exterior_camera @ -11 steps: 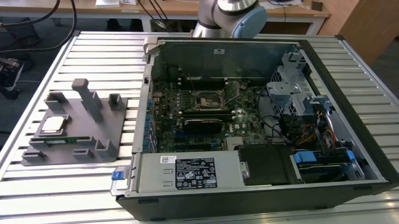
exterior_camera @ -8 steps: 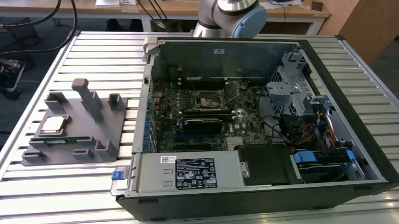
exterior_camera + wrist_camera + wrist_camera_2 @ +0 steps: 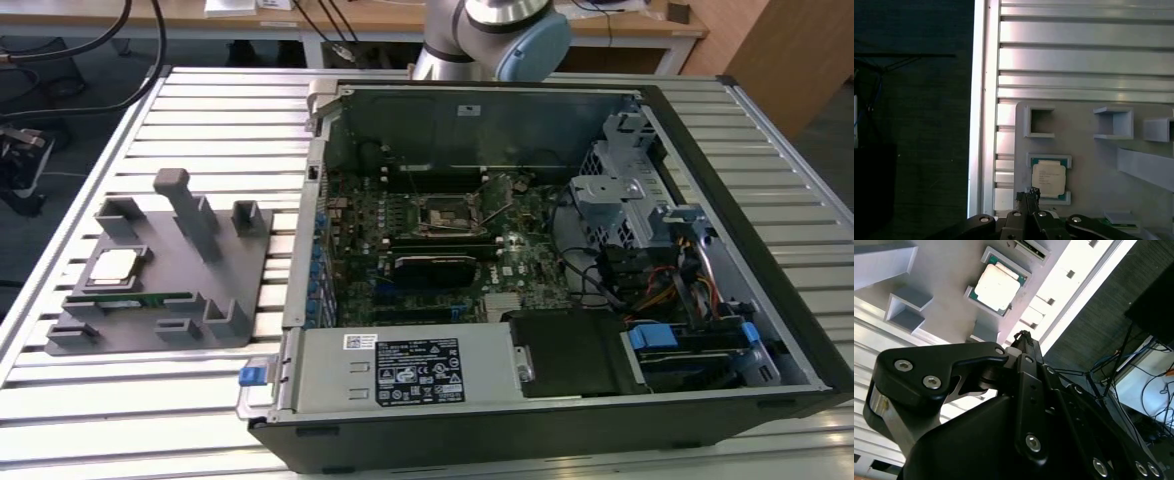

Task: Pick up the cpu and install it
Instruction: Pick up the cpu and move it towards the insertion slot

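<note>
The cpu (image 3: 114,265) lies flat in its bracketed seat on the grey tray (image 3: 254,250), close to the tabletop (image 3: 200,110) edge at the exterior view's left and well apart from the open case (image 3: 400,375). In the first wrist view the claw (image 3: 1027,192), fingers together and holding nothing, hangs by one cpu corner near the tray's rim. Bare slats lie open beyond the rim.

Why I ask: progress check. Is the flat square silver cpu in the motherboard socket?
No, the cpu sits on the grey plastic tray, outside the case.
</note>
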`<action>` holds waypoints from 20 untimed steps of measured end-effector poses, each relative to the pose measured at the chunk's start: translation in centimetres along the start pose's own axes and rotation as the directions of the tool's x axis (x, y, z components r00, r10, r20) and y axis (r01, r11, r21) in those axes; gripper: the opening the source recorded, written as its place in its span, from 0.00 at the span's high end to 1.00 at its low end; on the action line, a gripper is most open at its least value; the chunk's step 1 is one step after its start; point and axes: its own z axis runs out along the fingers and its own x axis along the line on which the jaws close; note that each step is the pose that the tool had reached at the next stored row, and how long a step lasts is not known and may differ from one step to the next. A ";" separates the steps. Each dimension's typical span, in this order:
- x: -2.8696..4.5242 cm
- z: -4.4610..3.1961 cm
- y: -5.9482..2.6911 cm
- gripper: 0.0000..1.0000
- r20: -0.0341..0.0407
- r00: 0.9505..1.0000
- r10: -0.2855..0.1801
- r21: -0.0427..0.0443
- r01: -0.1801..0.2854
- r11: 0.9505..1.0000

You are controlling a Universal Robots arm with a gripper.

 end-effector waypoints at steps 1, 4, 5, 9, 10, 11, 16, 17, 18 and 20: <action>0.00 0.10 0.00 0.89 0.000 1.000 -0.002 0.000 0.002 1.000; 0.00 0.23 -0.01 0.89 0.000 1.000 -0.005 0.000 0.005 1.000; 0.00 0.24 -0.01 0.89 0.000 1.000 -0.006 0.000 0.006 1.000; -0.01 0.29 -0.01 0.89 0.000 1.000 -0.007 0.001 0.007 1.000; -0.01 0.30 -0.01 0.89 0.000 1.000 -0.007 0.001 0.007 1.000; -0.01 0.31 -0.01 0.89 0.000 1.000 -0.007 0.001 0.007 1.000; -0.77 0.32 -0.02 0.89 0.000 1.000 -0.007 0.001 0.007 1.000; -0.96 0.32 -0.02 0.89 0.000 1.000 -0.007 0.001 0.007 1.000; -1.10 0.32 -0.03 0.89 0.000 1.000 -0.007 0.001 0.007 1.000; -1.33 0.34 -0.03 0.89 0.000 1.000 -0.007 0.001 0.007 1.000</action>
